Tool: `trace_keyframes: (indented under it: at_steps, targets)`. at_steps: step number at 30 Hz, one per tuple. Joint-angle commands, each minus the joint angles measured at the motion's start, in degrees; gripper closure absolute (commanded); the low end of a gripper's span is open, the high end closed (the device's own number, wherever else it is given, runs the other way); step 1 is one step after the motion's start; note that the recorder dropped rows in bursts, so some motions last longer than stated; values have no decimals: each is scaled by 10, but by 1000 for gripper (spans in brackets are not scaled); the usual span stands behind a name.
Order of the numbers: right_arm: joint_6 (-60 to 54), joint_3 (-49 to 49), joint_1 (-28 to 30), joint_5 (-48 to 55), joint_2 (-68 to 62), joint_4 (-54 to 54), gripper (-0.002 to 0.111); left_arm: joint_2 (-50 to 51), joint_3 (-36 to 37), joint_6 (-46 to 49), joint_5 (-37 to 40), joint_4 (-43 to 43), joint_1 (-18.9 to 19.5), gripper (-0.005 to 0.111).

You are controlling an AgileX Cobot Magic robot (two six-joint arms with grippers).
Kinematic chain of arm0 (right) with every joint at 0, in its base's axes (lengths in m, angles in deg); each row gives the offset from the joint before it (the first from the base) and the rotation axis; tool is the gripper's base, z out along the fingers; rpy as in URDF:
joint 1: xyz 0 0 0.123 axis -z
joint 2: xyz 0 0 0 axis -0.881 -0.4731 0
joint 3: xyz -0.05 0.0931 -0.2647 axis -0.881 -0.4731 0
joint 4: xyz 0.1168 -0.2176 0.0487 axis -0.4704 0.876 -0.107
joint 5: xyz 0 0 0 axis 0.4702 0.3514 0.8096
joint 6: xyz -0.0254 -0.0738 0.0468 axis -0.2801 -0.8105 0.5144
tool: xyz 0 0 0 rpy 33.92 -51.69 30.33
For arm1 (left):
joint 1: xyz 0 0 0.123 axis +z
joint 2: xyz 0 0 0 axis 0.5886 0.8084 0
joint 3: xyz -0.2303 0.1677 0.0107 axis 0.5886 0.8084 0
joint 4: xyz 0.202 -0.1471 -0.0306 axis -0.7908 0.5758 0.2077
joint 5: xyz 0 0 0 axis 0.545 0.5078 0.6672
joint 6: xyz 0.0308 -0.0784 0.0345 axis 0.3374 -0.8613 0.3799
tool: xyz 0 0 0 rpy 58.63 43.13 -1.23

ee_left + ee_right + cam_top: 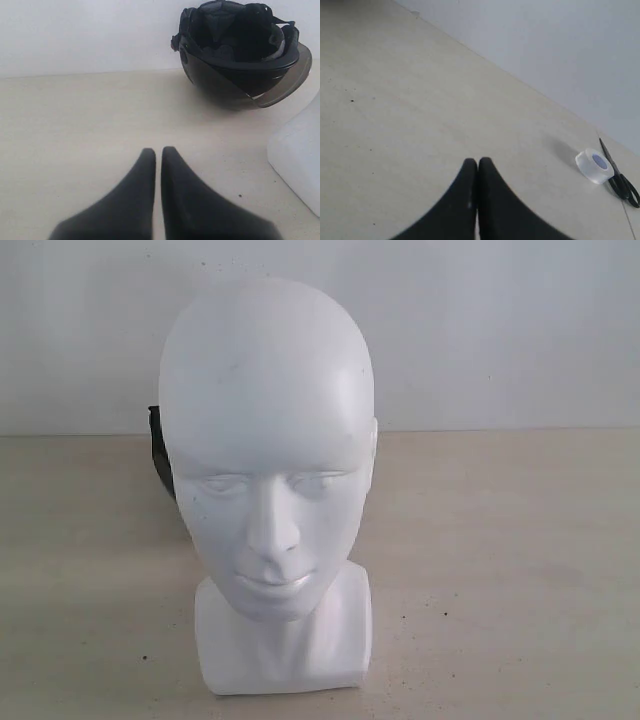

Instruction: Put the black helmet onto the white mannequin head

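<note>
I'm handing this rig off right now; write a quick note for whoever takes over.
Left end effector: shut, empty, facing the helmet.
Right end effector: shut, empty.
Black helmet: resting on the table opening-up, untouched, behind the white mannequin head in the exterior view.
Head: upright, bare.
Done: nothing yet.
Left: grasp helmet, turn it over, seat it on the head.
</note>
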Motion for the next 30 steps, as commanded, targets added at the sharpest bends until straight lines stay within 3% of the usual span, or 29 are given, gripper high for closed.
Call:
trace_keyframes:
  at_steps: [1, 17, 30]
  targets:
    - [1, 0, 2, -2, 3, -2, 108, -1, 2, 0, -7, -2, 0, 102]
    - [1, 0, 2, -2, 3, -2, 108, -1, 2, 0, -25, -3, 0, 102]
    - [1, 0, 2, -2, 3, -2, 108, -1, 2, -7, -226, -3, 0, 102]
